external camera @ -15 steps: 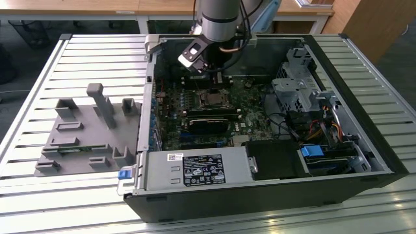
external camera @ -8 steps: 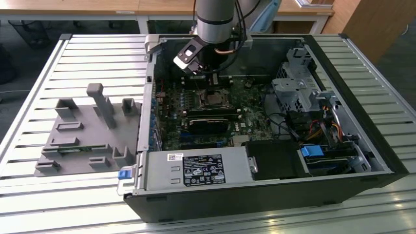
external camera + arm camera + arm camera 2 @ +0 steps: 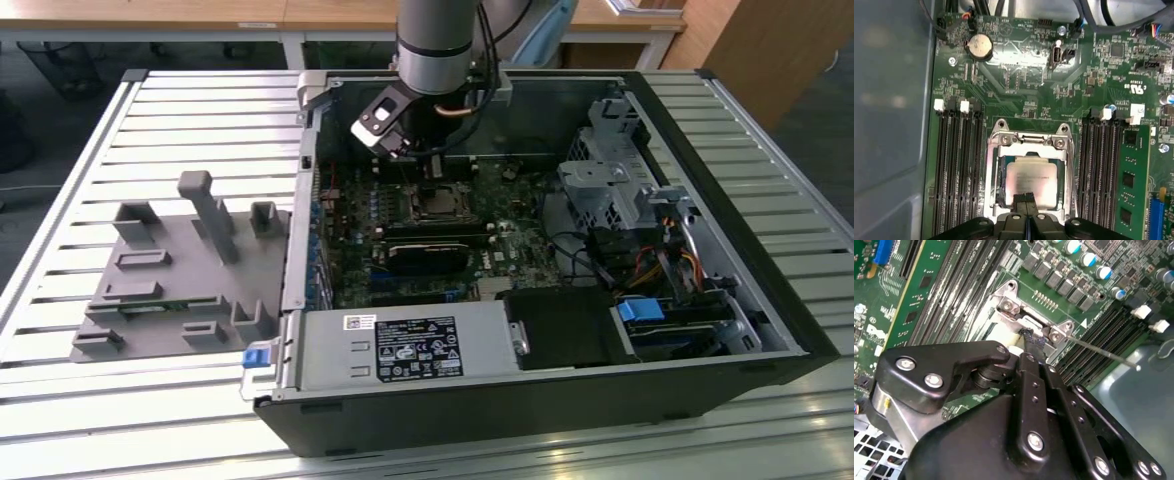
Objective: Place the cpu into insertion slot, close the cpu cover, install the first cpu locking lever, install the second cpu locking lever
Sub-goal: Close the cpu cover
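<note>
The flat silvery cpu [image 3: 1031, 179] lies in the black-rimmed insertion slot [image 3: 999, 187] under the thin metal cpu cover [image 3: 990, 165]; the gripper [image 3: 1026, 198], fingers pressed together and empty, is at the cover's edge.

A pale silver slatted metal tabletop [image 3: 80, 400] carries two things. An open black desktop computer case [image 3: 534, 410] lies on its side beneath the fingers [image 3: 1024, 198]. A grey moulded plastic fixture with upright posts [image 3: 147, 300] sits well apart from the fingers, toward the exterior view's left, just beside the case
</note>
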Available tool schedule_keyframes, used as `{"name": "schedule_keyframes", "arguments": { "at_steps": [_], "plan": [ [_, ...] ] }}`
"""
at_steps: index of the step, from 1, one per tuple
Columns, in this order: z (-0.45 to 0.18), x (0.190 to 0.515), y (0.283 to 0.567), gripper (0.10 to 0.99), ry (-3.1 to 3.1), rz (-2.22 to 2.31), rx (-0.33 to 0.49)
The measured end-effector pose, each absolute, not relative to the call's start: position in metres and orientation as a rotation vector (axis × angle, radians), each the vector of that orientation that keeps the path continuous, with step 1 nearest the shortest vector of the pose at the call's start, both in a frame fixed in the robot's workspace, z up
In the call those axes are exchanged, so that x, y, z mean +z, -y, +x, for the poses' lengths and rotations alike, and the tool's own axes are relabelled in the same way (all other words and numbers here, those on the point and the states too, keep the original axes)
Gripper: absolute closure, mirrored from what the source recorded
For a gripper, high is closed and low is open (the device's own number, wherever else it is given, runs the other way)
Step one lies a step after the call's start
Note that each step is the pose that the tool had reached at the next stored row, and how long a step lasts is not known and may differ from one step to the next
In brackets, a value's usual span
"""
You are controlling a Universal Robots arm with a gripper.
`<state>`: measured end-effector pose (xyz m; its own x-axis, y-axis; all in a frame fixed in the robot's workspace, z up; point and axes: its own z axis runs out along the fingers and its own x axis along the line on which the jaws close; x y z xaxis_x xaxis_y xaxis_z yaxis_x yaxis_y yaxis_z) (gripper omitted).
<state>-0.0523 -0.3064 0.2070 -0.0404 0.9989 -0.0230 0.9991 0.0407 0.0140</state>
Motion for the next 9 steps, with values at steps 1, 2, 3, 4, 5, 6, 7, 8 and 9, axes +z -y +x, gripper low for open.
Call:
{"name": "schedule_keyframes", "arguments": {
  "at_steps": [1, 2, 3, 4, 5, 6, 7, 8, 9],
  "plan": [
    [-0.0529, 0.2061, 0.3064, 0.980, -2.247, 2.158, -0.009],
    [-0.0532, 0.2054, 0.3064, 0.980, -2.247, 2.157, -0.009],
    [-0.0533, 0.2049, 0.3064, 0.980, -2.247, 2.157, -0.010],
    [-0.0534, 0.2045, 0.3064, 0.980, -2.247, 2.157, -0.010],
    [-0.0534, 0.2041, 0.3064, 0.980, -2.247, 2.156, -0.010],
    [-0.0534, 0.2038, 0.3064, 0.980, -2.246, 2.156, -0.011],
    [-0.0534, 0.2033, 0.3064, 0.980, -2.245, 2.155, -0.012],
    [-0.0534, 0.2027, 0.3064, 0.980, -2.245, 2.154, -0.013],
    [-0.0534, 0.2021, 0.3064, 0.980, -2.244, 2.153, -0.014]
  ]
}}
